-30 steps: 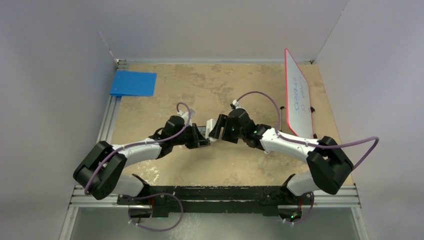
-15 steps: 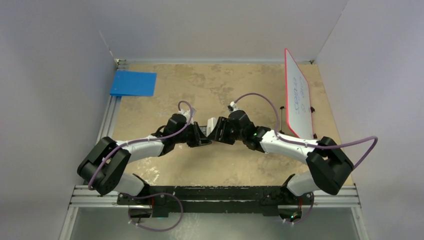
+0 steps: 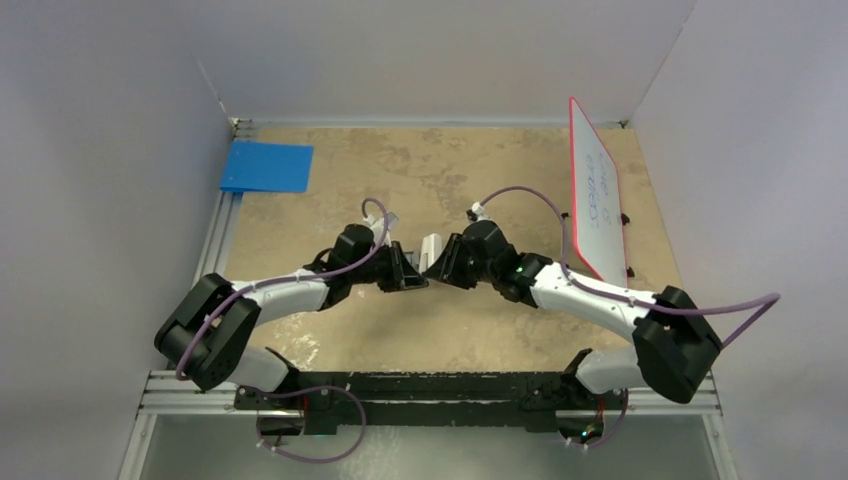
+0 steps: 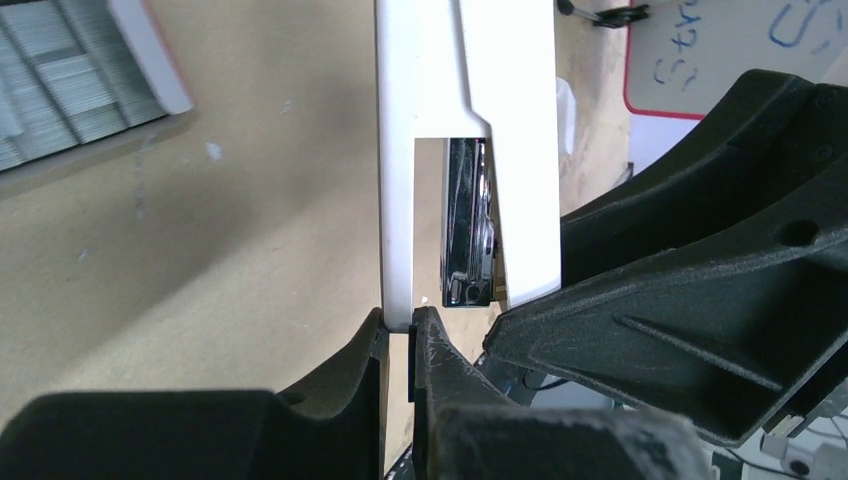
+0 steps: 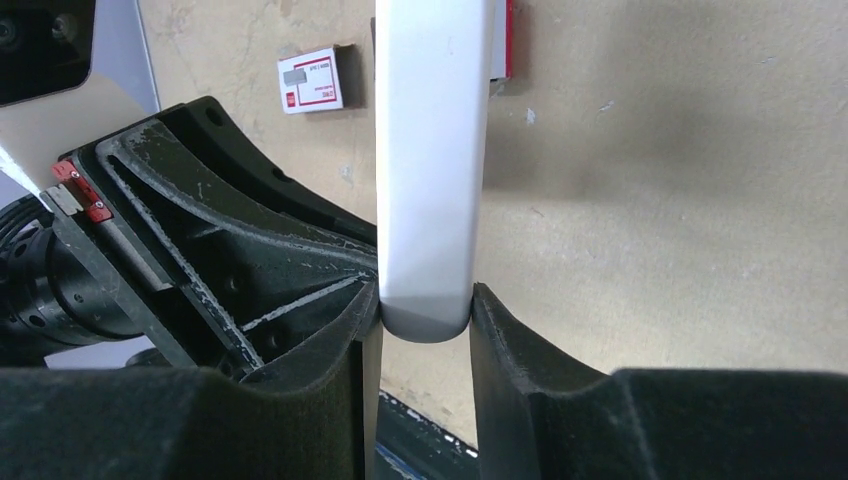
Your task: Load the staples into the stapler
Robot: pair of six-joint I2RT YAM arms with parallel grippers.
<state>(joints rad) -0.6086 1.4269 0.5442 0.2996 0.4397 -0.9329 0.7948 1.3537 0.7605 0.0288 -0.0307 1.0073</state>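
The white bar-shaped stapler (image 3: 432, 246) is held off the table between both grippers at the table's middle. My left gripper (image 4: 400, 325) is shut on a thin white side wall of the stapler (image 4: 440, 120), whose black inner mechanism (image 4: 468, 230) is exposed. My right gripper (image 5: 425, 305) is shut on the rounded end of the stapler's white body (image 5: 430, 150). In the top view the left gripper (image 3: 408, 272) and the right gripper (image 3: 442, 262) nearly touch. Grey staples (image 4: 60, 80) lie in an open white-edged box on the table, in the left wrist view's top left corner.
A small red-and-white box (image 5: 310, 80) lies on the table beyond the stapler. A red-edged whiteboard (image 3: 598, 200) leans at the right wall. A blue flat piece (image 3: 267, 167) lies at the back left. White walls enclose the table.
The left gripper moved slightly right toward the right gripper. The right arm's elbow swung outward to the right. The left gripper stays shut on the stapler, and the right gripper has just closed on it.
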